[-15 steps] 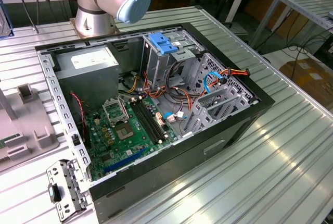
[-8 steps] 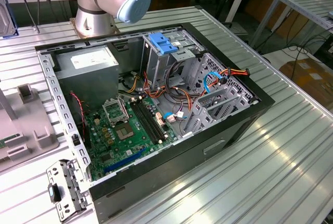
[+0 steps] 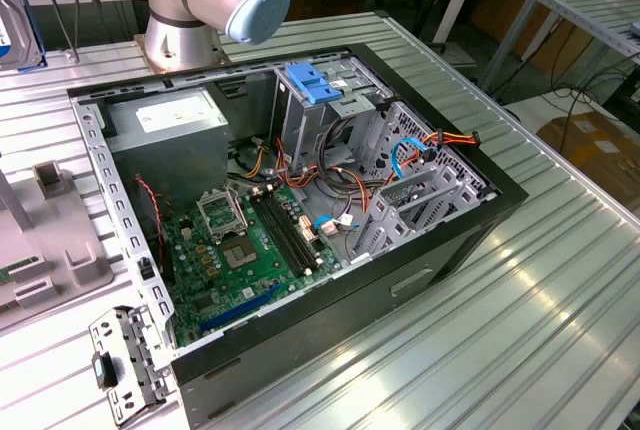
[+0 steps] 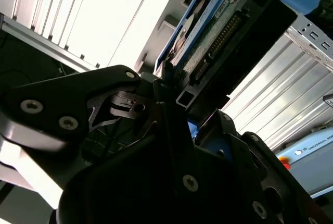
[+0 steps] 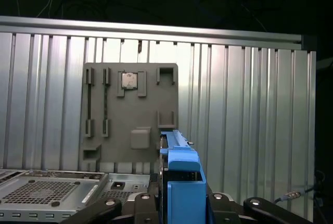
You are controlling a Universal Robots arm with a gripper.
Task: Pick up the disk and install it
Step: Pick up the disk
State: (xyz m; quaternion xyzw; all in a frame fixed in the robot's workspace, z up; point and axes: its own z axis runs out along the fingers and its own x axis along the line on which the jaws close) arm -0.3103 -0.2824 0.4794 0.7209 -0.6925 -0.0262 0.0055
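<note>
The end effector [image 5: 179, 199] is seen clamped on the disk [image 4: 216, 34]. In both wrist views the black jaws are pressed against the two sides of its near end, with one blue side rail [image 5: 182, 177] turned toward the first wrist camera and the circuit-board face and connector row shown to the second. The disk is judged to be lifted clear of the ribbed aluminium table [image 5: 250, 120] (no contact with the surface can be made out). It is seen against the edge of a grey fixture plate [image 5: 130, 125], in one pocket of which a small processor chip [image 5: 129, 79] is seated. Further out, in the exterior view, the open computer case [image 3: 440, 250] is laid on its side on the table, with the motherboard [image 3: 250, 250], the grey power supply [image 3: 170, 120] and a perforated metal drive cage [image 3: 420, 190] exposed. A taller cage beside it is topped by a blue latch [image 3: 315, 83]. With the disk in the grasp and away from the case, the picking-up is judged done and the installing not yet begun. For that part, it is judged that the disk would have to be brought across to the case, its rails lined up squarely with the guides of a bay, and the loose cables [image 3: 350, 185] between the cages kept out of its path.
</note>
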